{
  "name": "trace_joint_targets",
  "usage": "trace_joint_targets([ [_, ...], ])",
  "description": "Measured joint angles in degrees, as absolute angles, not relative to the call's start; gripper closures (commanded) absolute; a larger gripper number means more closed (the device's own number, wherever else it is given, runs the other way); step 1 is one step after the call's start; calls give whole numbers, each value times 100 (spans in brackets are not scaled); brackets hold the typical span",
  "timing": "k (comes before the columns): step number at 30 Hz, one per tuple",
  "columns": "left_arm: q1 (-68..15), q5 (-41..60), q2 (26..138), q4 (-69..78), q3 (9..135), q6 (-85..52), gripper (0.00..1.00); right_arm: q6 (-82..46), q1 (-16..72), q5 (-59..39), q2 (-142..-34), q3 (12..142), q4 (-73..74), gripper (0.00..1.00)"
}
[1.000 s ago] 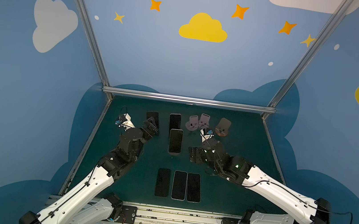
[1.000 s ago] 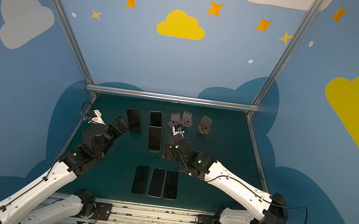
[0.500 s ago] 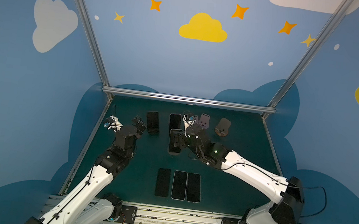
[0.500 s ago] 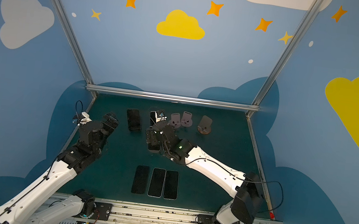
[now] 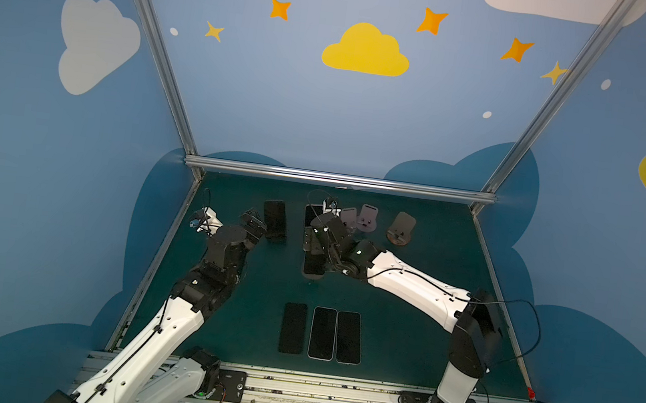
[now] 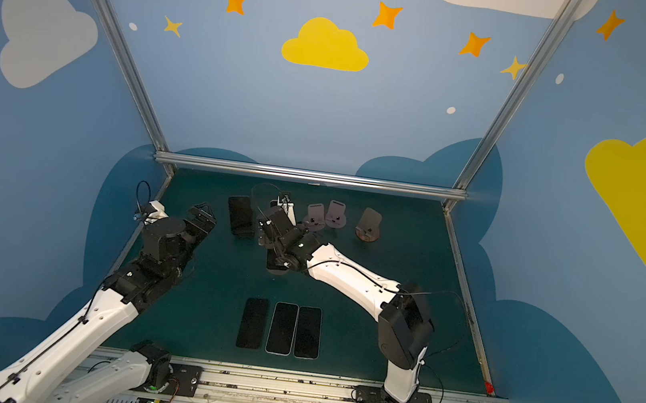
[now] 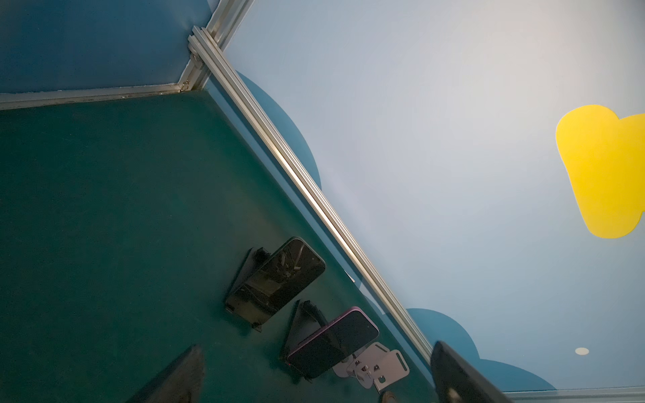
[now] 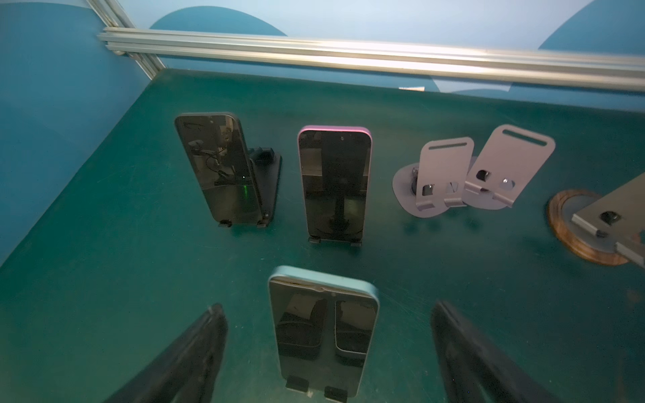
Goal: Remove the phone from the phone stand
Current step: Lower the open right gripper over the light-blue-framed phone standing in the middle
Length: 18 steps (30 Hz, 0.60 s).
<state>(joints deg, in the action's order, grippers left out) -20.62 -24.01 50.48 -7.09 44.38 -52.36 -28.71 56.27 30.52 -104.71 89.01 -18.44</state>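
Observation:
A light-blue phone stands upright on a black phone stand in the middle of the green table. My right gripper is open, one finger on each side of this phone with a gap on both sides. In both top views the gripper covers most of that phone. Behind it a black phone and a pink-edged phone each rest on a stand. My left gripper is open and empty, just left of the black phone.
Three phones lie flat side by side near the table's front. Two empty grey stands and a wood-based stand sit at the back right. A metal rail bounds the back edge.
My right gripper has swung left from beside the empty stands to around the light-blue phone, its jaws widening. My left gripper has drawn back left from the black phone.

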Motion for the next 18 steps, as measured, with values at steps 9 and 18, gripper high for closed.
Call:
trace_joint_targets([
  [9, -2051, -2298, 5048, -698, 4438, -5238, 0, -2985, 5572, 2790, -10549, 8838, -1608, 9],
  [18, -2001, -2189, 5052, -650, 4438, -5242, 0, -3114, 5511, 2759, -10868, 8847, -1612, 8],
])
